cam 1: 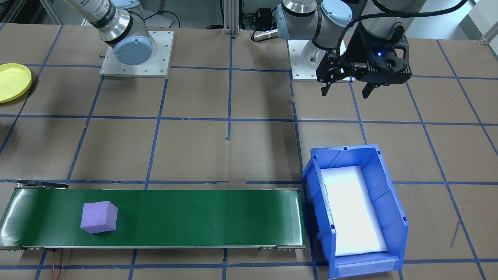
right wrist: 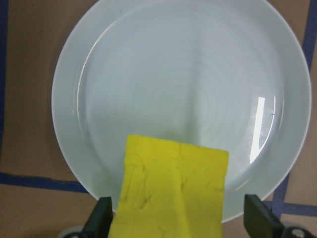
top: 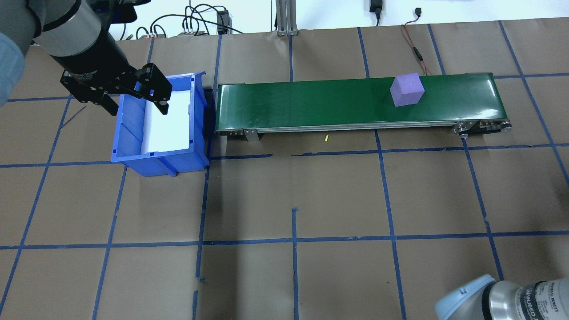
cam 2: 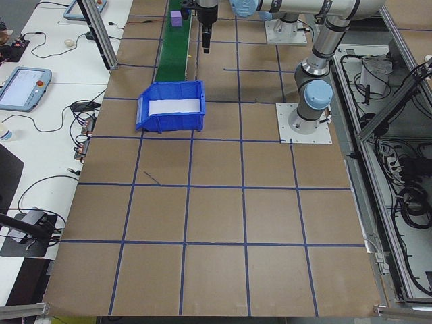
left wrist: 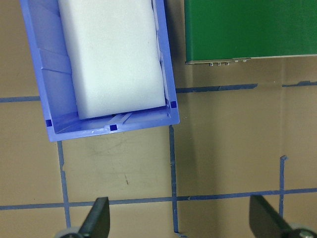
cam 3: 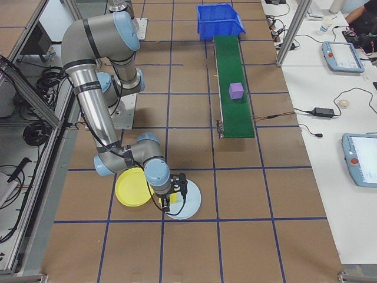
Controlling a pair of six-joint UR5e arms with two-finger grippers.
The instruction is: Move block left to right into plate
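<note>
Papered table (cam 1: 253, 147), left tool (cam 1: 345, 94) spread, right tool (right wrist: 178, 220) spread astride block (right wrist: 173, 183), lettering (top: 549, 286) perhaps "ROBOTS"

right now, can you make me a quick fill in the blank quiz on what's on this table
1. The purple block sits on the green ___.
2. The blue bin holds a foam pad coloured ___.
3. In the right wrist view, the block at the pale plate is coloured ___.
4. The left gripper hangs above the table with its jaws ___.

Missing words: belt; white; yellow; open
</note>
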